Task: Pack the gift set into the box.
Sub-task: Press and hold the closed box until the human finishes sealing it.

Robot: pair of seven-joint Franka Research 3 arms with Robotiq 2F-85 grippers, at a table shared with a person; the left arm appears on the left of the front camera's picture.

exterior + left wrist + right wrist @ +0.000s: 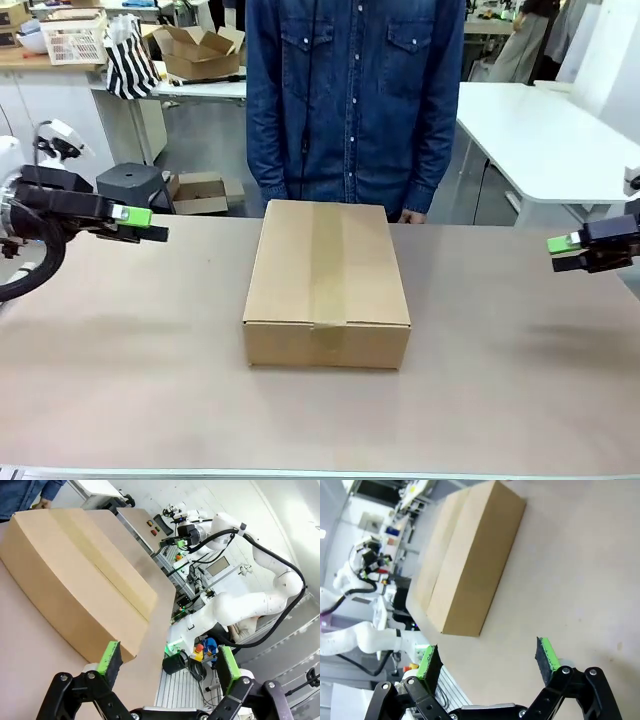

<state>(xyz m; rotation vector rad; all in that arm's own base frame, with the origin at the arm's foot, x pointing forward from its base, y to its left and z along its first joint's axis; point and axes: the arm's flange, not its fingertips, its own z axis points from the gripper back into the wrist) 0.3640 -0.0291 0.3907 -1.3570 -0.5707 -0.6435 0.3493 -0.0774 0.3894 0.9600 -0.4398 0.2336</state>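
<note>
you have a wide tan surface in front of you, bare apart from the box. the box sits in the middle of the surface, toward the far edge, lying flat with its flaps folded down and a strip of brown tape running near to far along the seam of its top. a person in a blue denim shirt stands at the far side, right behind the box, with fingertips resting on the far edge of the surface just right of the box's far corner.

your left gripper hangs above the left side of the surface, well apart from the box, pointing toward it. in the left wrist view its green pads stand wide apart with nothing between them, the box lying beyond. your right gripper hangs above the right side, also well apart from the box and pointing inward. in the right wrist view its pads are likewise spread wide and hold nothing.
</note>
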